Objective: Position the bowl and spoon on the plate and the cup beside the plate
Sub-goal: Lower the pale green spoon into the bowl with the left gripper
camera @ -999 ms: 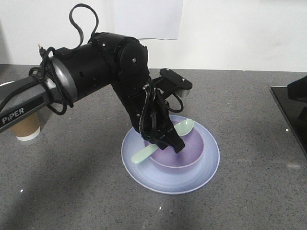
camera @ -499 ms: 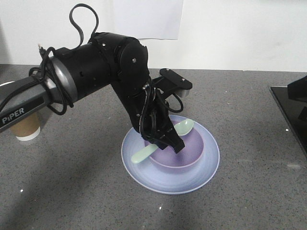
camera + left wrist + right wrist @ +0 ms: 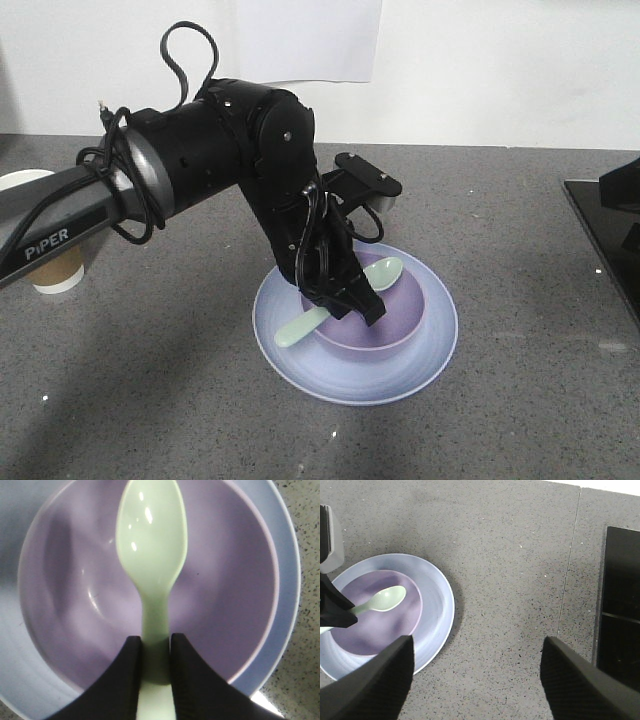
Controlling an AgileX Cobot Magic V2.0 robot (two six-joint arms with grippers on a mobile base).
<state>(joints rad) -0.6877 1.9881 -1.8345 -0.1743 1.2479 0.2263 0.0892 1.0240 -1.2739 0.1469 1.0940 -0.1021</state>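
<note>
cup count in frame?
1: a brown paper cup at the far left of the front view, partly hidden behind the left arm. Wrist views show none.

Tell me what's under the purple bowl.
The pale blue plate sits under the bowl, with its rim showing on most sides. The bowl covers the middle of the plate, so anything lying there cannot be seen.

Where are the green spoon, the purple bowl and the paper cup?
spoon (image 3: pixel 151 535), left wrist view, on its scoop.
bowl (image 3: pixel 398 318), front view, on its inner wall.
cup (image 3: pixel 62 266), front view, on its brown side.
</note>
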